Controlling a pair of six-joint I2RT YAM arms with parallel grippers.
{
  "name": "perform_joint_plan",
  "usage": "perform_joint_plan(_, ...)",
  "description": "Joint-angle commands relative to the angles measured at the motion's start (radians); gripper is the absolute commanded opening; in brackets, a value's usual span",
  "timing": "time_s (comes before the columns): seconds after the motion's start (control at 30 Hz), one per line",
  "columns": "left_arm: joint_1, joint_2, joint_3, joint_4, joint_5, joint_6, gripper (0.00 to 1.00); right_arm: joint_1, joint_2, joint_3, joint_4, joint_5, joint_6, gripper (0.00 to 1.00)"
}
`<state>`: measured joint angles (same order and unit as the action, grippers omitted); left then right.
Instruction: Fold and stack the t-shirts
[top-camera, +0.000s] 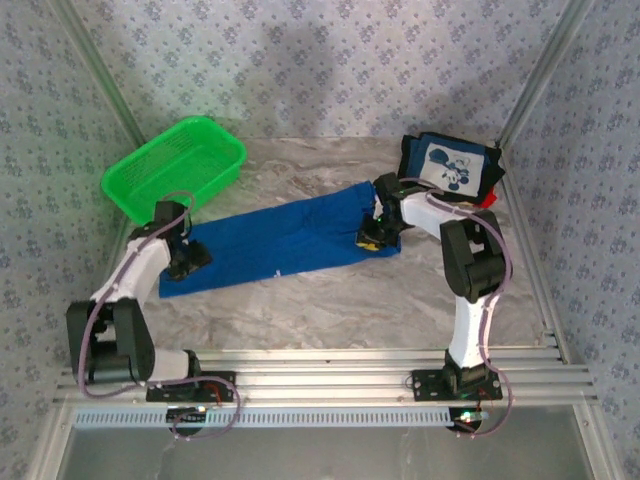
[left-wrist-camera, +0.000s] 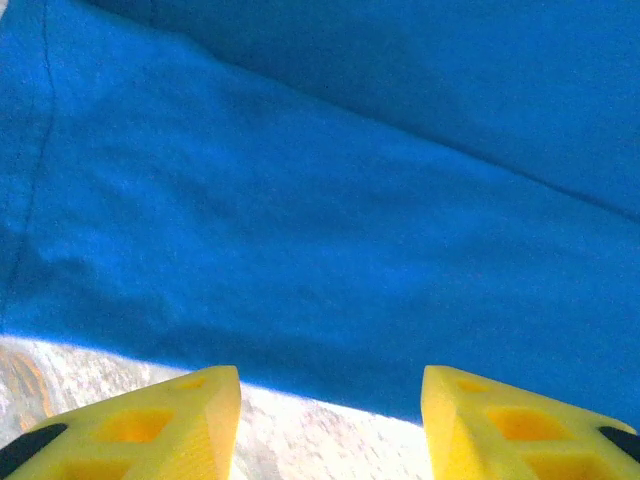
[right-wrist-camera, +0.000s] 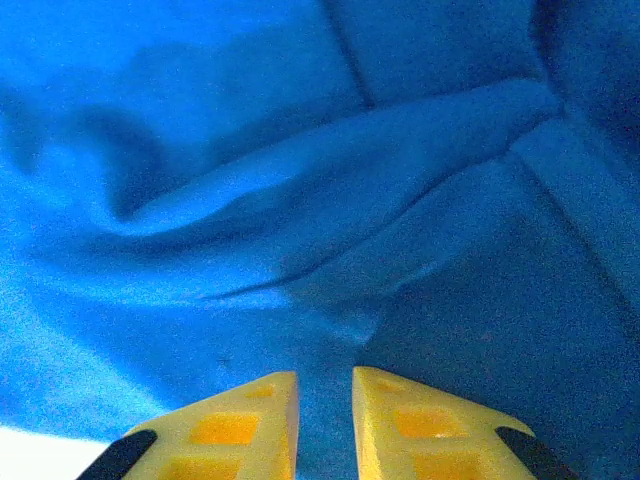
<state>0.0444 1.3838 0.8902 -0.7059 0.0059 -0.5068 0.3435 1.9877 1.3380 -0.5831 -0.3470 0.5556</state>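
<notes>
Stretching across the marbled table, the blue shirt lies as a long folded band running from near left up toward far right. A green basket sits at the far left corner, just beyond the band's left end. The navy shirt, folded with its white cartoon panel facing up, rests at the far right corner. The left gripper hovers over the band's left end, and its wrist camera shows its jaws spread wide above the hem where cloth meets table. The right gripper is down on the band's right end, its jaws drawn nearly together on a bunched fold. A sliver of red shirt peeks out beside the navy one.
</notes>
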Motion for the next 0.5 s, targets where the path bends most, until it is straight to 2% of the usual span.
perform_joint_plan(0.0, 0.024, 0.08, 0.046, 0.009, -0.073, 0.031, 0.5, 0.008, 0.057, 0.05, -0.007, 0.094, 0.063, 0.23)
perform_joint_plan(0.17, 0.043, 0.214, 0.063, -0.028, -0.106, 0.014, 0.43, 0.007, 0.142, 0.134, -0.084, 0.195, 0.097, 0.24)
perform_joint_plan(0.33, 0.041, 0.215, -0.006, -0.023, -0.078, -0.013, 0.43, -0.003, 0.248, 0.307, -0.169, 0.235, 0.114, 0.25)
perform_joint_plan(0.47, 0.028, 0.145, -0.096, -0.031, -0.03, -0.05, 0.43, -0.021, 0.363, 0.514, -0.229, 0.227, 0.128, 0.28)
